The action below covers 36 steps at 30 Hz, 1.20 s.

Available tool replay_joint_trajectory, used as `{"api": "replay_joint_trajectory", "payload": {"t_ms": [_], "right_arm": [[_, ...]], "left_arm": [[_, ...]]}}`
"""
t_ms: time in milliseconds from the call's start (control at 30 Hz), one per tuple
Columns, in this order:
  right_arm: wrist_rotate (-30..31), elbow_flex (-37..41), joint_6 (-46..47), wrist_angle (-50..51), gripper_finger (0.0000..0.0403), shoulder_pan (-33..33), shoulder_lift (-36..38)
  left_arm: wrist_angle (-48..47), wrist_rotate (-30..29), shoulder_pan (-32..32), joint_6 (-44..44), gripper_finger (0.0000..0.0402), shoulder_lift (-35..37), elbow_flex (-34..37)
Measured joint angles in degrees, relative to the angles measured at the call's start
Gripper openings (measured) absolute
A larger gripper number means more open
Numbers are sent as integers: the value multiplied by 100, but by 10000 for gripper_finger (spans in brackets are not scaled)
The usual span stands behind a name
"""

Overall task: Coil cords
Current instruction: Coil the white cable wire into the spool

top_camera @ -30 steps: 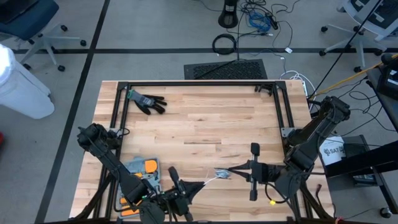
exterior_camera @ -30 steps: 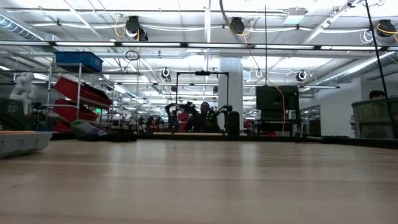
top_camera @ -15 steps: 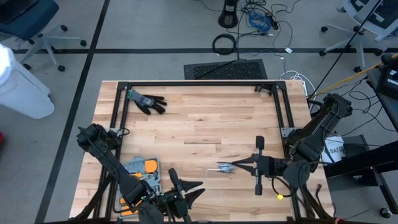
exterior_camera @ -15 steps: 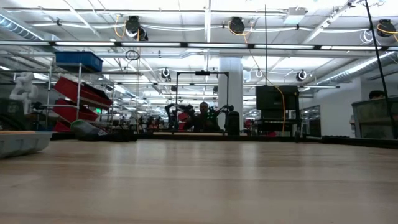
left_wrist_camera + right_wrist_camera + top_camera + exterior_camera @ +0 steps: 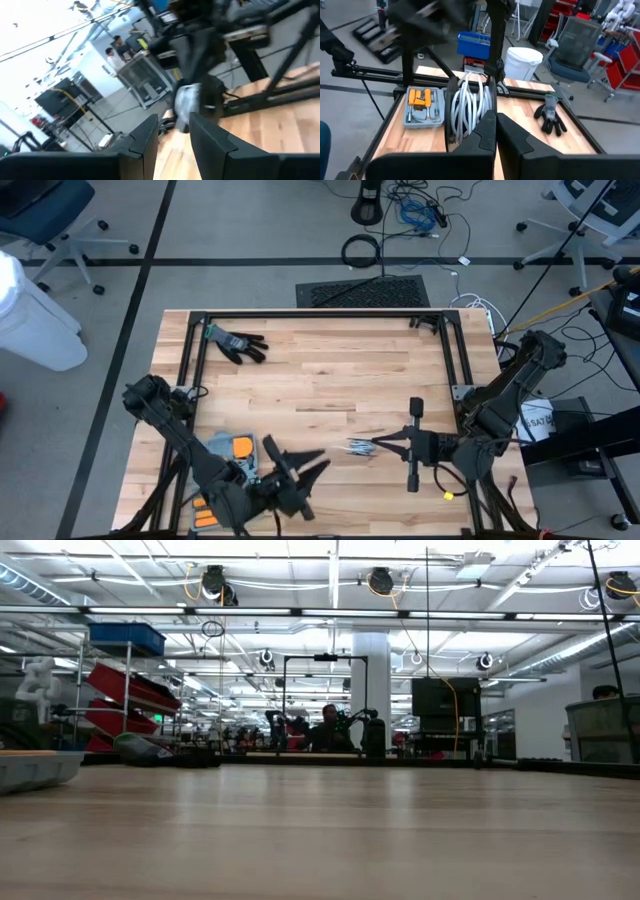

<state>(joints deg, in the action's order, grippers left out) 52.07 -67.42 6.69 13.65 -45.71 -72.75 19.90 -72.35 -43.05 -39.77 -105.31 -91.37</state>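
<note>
The cords are one small coil of pale cord (image 5: 358, 446) at the near middle of the table, with my right gripper (image 5: 378, 446) shut on it. In the right wrist view its loops (image 5: 469, 105) stand just ahead of my right gripper (image 5: 496, 117). My left gripper (image 5: 300, 466) is to the coil's left near the front edge, open and apart from it. The left wrist view shows the coil (image 5: 187, 99) beyond my left gripper (image 5: 175, 127). My right gripper pinches the coil at one side of its loops (image 5: 483, 114) between its two fingers. The fingers lie level and come from the table's right. The loops stand out past the fingertips as a gathered bunch. No part of the coil shows on the tabletop in the low view.
A black glove (image 5: 236, 342) lies at the far left. A grey tray with orange tools (image 5: 226, 448) sits near the front left, beside my left arm. A black frame (image 5: 320, 315) runs along the table's far, left and right sides.
My left gripper has opened and let go of the cord strand that ran from it to the coil. It has then risen a little and rolled. My right gripper has drawn the coil slightly toward the far side. No strand runs from the coil to the left gripper now.
</note>
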Motion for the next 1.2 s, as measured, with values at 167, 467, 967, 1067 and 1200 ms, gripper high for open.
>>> {"api": "replay_joint_trajectory", "payload": {"t_ms": [167,467,967,1067,1200], "right_arm": [[-62,0,-292,-7,0,-31,244],[-816,0,-913,116,0,-106,857],[-1187,0,-878,533,0,-107,1064],[-1174,0,-922,526,0,-107,1072],[-1163,0,-926,568,0,-107,1123]], "left_arm": [[19,251,160,45,101,392,0],[-1135,3243,298,2928,58,894,-4],[535,2852,1292,2225,4,-7,-2],[-23,2879,1399,2549,6,-15,0],[-133,2561,1418,2355,6,-3,0]]}}
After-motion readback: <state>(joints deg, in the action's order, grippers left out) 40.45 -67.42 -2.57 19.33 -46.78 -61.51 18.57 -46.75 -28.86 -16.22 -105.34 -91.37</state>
